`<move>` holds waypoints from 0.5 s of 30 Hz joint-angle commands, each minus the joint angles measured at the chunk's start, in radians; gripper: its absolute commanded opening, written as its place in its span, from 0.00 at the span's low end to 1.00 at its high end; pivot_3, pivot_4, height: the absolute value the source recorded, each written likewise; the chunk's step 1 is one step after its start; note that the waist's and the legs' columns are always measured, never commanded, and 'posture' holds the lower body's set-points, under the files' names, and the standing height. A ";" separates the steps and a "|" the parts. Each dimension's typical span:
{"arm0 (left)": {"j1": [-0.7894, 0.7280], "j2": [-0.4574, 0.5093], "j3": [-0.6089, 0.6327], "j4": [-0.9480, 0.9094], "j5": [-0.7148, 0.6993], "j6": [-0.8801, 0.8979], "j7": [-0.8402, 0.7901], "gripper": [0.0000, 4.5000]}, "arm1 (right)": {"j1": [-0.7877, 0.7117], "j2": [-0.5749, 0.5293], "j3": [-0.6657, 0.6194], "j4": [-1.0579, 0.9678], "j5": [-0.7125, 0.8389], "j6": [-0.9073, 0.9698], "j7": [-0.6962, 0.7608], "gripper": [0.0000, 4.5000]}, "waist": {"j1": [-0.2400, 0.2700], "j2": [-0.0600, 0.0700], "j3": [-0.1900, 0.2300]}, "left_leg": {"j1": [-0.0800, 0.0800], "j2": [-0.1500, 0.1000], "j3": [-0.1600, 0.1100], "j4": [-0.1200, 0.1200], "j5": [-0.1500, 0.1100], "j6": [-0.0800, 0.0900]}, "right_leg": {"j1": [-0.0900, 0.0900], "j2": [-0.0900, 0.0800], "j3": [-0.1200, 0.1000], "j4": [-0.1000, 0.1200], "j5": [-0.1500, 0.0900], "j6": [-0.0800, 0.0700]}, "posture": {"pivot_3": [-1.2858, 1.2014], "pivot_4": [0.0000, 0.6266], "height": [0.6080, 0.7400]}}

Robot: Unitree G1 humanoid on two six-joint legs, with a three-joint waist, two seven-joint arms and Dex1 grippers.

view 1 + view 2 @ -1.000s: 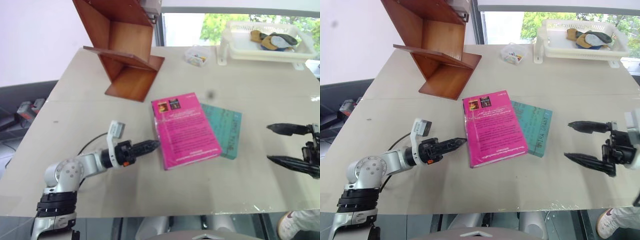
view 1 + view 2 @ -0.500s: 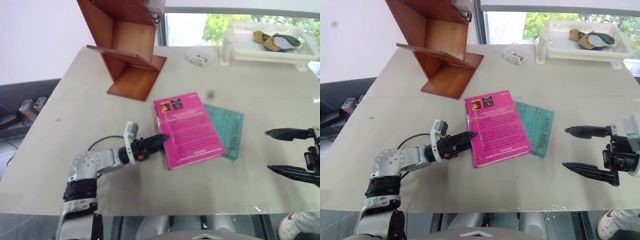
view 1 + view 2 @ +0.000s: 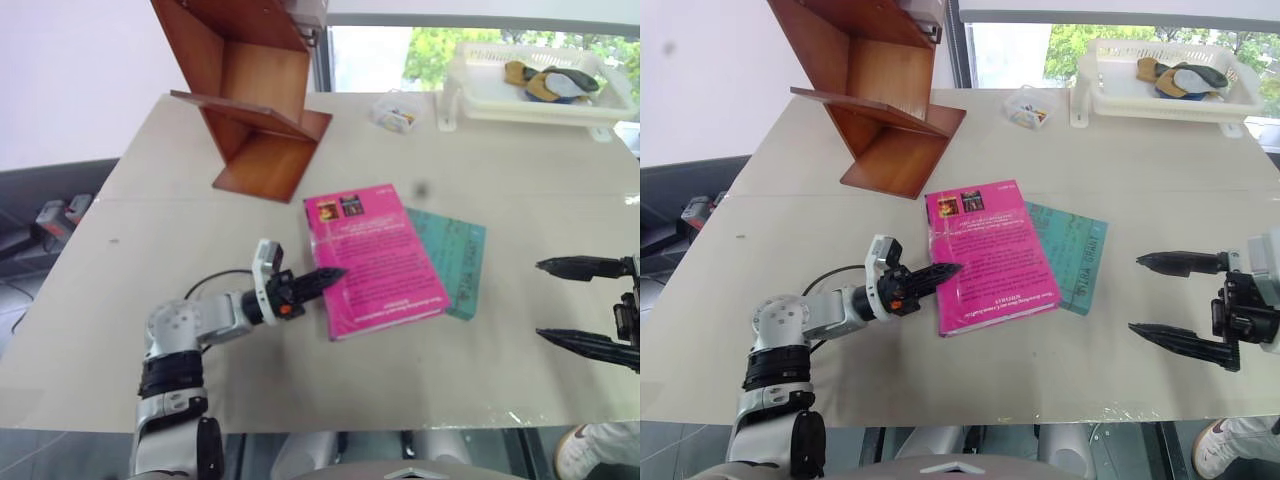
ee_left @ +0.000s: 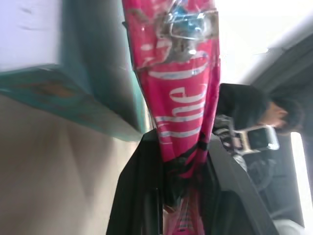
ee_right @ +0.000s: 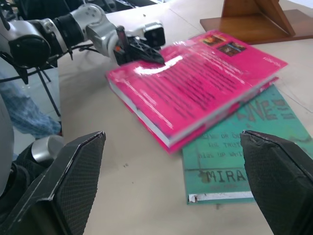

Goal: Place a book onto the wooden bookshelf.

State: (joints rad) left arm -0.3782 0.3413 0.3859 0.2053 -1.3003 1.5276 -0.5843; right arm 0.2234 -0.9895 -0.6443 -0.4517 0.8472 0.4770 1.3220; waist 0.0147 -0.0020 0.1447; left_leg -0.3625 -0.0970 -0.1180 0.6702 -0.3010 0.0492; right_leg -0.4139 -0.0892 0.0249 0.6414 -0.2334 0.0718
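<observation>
The pink book (image 3: pixel 375 260) lies flat mid-table, its right side overlapping a teal book (image 3: pixel 455 262). My left gripper (image 3: pixel 325 275) reaches in from the left and is shut on the pink book's near-left edge. In the left wrist view its two black fingers (image 4: pixel 142 196) clamp the pink spine (image 4: pixel 181 88). The wooden bookshelf (image 3: pixel 255 100) stands at the back left of the table, a small gap away from the pink book. My right gripper (image 3: pixel 1136 295) hovers open to the right of both books, holding nothing. The right wrist view shows the pink book (image 5: pixel 195 88) lying ahead between its fingers.
A white basket (image 3: pixel 540 85) holding some items sits at the back right, with a small clear box (image 3: pixel 397 112) beside it. A cable trails on the table behind the left arm. A person (image 4: pixel 254 107) shows beyond the book in the left wrist view.
My left gripper has moved right onto the pink book's edge and closed on it. The right gripper stays in place, open.
</observation>
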 commanded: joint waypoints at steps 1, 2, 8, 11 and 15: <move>0.006 0.022 0.041 -0.086 -0.158 0.055 0.000 0.16 | -0.028 -0.006 -0.017 0.015 -0.014 -0.027 0.005 1.00 | 0.000 0.000 0.000 | 0.000 0.000 0.000 0.000 0.000 0.000 | 0.000 0.000 0.000 0.000 0.000 0.000 | 0.52 0.24 1.00; 0.009 0.027 0.040 -0.115 -0.184 0.050 0.007 0.16 | -0.040 -0.010 -0.013 0.027 -0.016 -0.029 0.010 1.00 | 0.000 0.000 0.000 | 0.000 0.000 0.000 0.000 0.000 0.000 | 0.000 0.000 0.000 0.000 0.000 0.000 | 0.52 0.24 1.00; -0.079 0.031 0.031 -0.229 -0.209 -0.109 0.080 0.16 | -0.135 0.000 0.029 0.127 -0.043 -0.068 0.018 1.00 | 0.002 -0.002 0.001 | 0.000 0.000 -0.001 0.000 0.000 0.000 | 0.000 0.000 0.001 0.000 0.000 0.000 | 0.52 0.24 1.00; -0.172 0.081 -0.051 -0.356 -0.031 -0.270 -0.003 0.16 | -0.210 0.025 0.034 0.205 -0.010 -0.061 0.008 1.00 | 0.002 -0.006 0.004 | 0.000 0.000 -0.001 0.000 0.000 -0.001 | 0.000 0.000 0.000 0.000 0.000 0.000 | 0.52 0.24 1.00; -0.258 0.219 -0.267 -0.496 0.291 -0.549 -0.221 0.16 | -0.319 0.032 0.049 0.290 0.028 -0.030 -0.002 1.00 | -0.002 -0.005 0.004 | -0.001 -0.001 0.001 -0.001 0.000 -0.001 | 0.000 0.000 0.000 -0.003 0.000 0.000 | 0.52 0.24 1.00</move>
State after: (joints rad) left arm -0.6131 0.5111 0.2048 -0.2004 -1.1410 1.1188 -0.6806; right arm -0.0612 -0.9546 -0.5884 -0.1736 0.8436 0.4367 1.3232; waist 0.0131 -0.0074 0.1483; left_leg -0.3632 -0.0976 -0.1163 0.6683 -0.3006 0.0484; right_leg -0.4140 -0.0894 0.0246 0.6380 -0.2333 0.0716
